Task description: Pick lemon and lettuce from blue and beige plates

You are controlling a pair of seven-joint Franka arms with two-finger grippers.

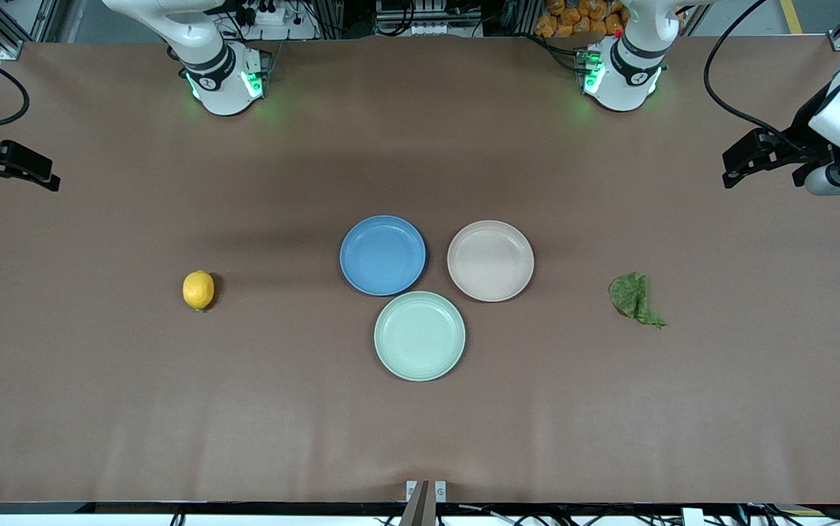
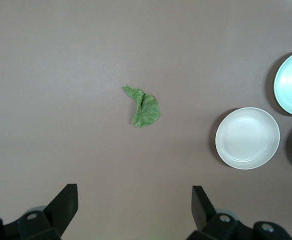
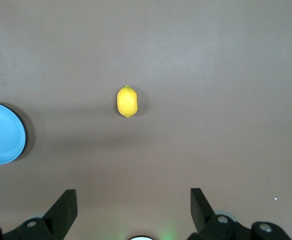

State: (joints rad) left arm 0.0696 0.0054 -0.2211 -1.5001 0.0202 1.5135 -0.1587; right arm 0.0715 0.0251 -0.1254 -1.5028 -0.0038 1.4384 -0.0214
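1. Front view: small oval yellow lemon (image 1: 199, 290) lies on the brown surface (image 1: 420, 424) toward the right arm's end; wrinkled dark green lettuce leaf (image 1: 635, 298) toward the left arm's end. Round blue plate (image 1: 383, 255) and beige plate (image 1: 491, 261) sit bare, mint-green plate (image 1: 420, 336) nearer the camera.
2. Left wrist view: left end effector (image 2: 134, 210) released, over the surface near the lettuce.
3. Right wrist view: right end effector (image 3: 133, 210) released, near the lemon.

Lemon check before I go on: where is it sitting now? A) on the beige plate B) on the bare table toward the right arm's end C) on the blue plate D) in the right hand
B: the lemon lies on the bare table toward the right arm's end, apart from the empty blue plate.
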